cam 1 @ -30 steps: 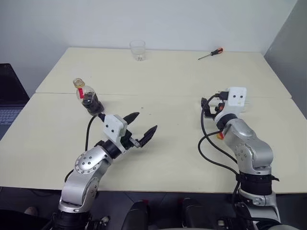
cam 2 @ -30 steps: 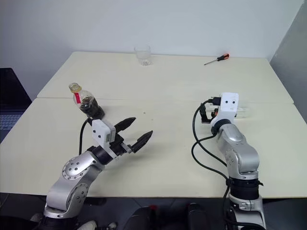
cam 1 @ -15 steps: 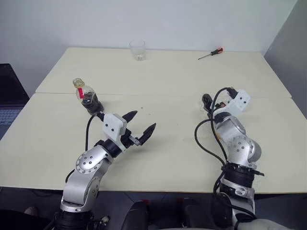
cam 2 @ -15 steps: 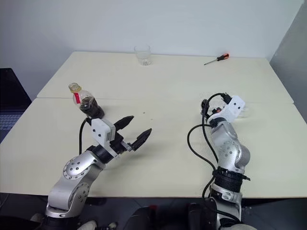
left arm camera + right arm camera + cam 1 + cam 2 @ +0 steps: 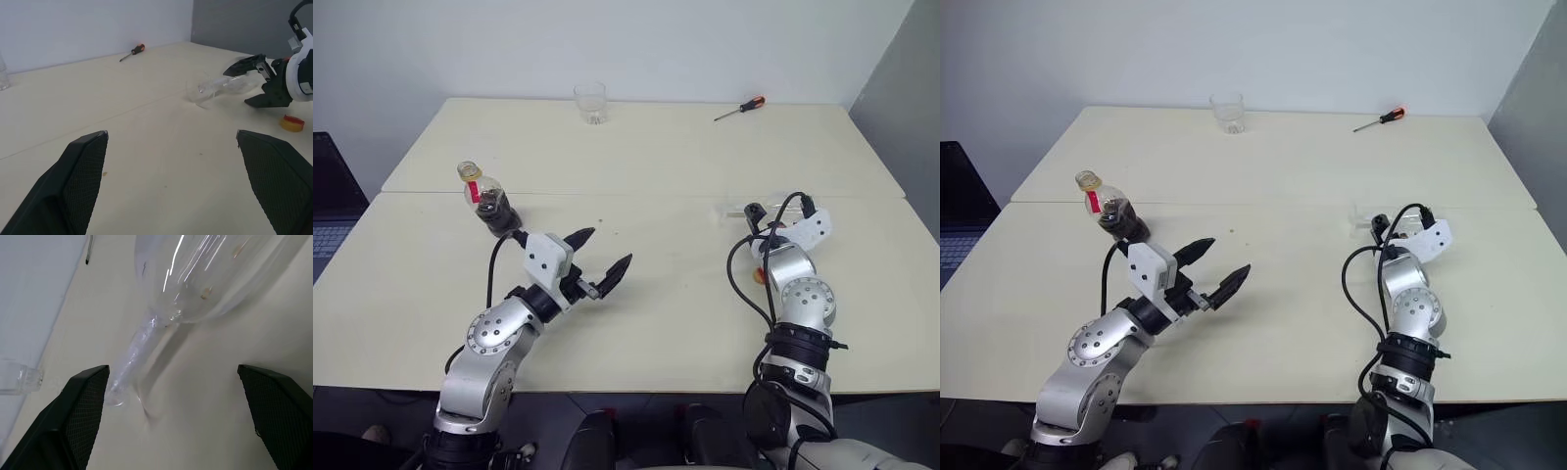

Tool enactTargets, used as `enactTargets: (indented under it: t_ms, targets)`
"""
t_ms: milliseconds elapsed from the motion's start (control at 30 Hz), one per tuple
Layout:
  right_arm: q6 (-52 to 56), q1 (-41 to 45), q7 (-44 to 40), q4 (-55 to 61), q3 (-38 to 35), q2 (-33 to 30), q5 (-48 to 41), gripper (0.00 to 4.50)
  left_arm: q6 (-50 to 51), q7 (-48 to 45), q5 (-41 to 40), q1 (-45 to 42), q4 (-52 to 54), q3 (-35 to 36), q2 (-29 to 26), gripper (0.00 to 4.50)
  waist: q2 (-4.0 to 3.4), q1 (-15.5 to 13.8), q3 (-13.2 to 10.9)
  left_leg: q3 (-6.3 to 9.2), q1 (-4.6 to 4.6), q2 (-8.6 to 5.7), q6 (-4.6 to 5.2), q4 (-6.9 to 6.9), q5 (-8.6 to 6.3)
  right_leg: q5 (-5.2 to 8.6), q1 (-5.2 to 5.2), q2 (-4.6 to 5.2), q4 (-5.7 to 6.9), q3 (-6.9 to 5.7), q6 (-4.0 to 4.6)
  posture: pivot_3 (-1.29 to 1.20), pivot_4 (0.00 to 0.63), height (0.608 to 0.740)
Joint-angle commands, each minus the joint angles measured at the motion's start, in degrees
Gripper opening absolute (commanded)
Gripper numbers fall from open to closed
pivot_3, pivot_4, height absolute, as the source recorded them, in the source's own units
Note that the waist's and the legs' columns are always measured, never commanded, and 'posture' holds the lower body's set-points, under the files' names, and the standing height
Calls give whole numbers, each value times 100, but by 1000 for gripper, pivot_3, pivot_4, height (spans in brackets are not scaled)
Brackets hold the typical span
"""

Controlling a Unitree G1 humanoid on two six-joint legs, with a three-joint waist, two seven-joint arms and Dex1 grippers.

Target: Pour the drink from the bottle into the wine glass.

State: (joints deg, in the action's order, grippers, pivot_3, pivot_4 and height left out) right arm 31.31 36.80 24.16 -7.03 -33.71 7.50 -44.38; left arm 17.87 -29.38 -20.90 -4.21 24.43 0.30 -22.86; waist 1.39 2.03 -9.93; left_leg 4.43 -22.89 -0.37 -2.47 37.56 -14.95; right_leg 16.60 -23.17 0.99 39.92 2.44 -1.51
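Pale cream table (image 5: 656, 157) under a white wall, two slabs meeting at a seam.
The wine glass (image 5: 215, 88) lies on its side, clear, foot to the left; the right pincer (image 5: 254, 83) gapes at its bowl. Across the table from the glass, the bottle (image 5: 487, 199) of dark drink (image 5: 496, 211) stands beside the released left pincer (image 5: 605, 259). A yellow cap (image 5: 292, 122) lies near the glass.

Looks like a lab or office room to me: two plain cream tables (image 5: 656, 147) pushed together, bare white wall (image 5: 607, 39), laptop (image 5: 333, 211) alongside, screwdriver (image 5: 740, 108) lying out.
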Motion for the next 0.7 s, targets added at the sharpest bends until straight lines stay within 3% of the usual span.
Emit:
enactTargets:
  t_ms: [33, 367, 700]
  targets:
    - [-360, 311, -78, -108, -30, 256, -364, 4500, -87, 7, 18, -109, 212, 65, -21, 4463, 0, 0, 0, 0, 0, 0, 0, 0, 0, 0, 0, 0, 0, 0, 0, 0, 150, 740]
    - [-769, 567, -226, -660, 158, 170, -647, 4500, -24, 13, -24, -143, 254, 94, -29, 4463, -4, 0, -2, 1, 0, 1, 0, 0, 0, 0, 0, 0, 0, -1, 0, 0, 150, 740]
    - [-1477, 1136, -840, -2111, 131, -223, -373, 4500, 38, 48, -24, -124, 348, 54, -6, 4463, -8, 3, -5, -2, 1, 1, 0, -3, 0, 0, -1, -1, -2, 1, 1, 0, 150, 740]
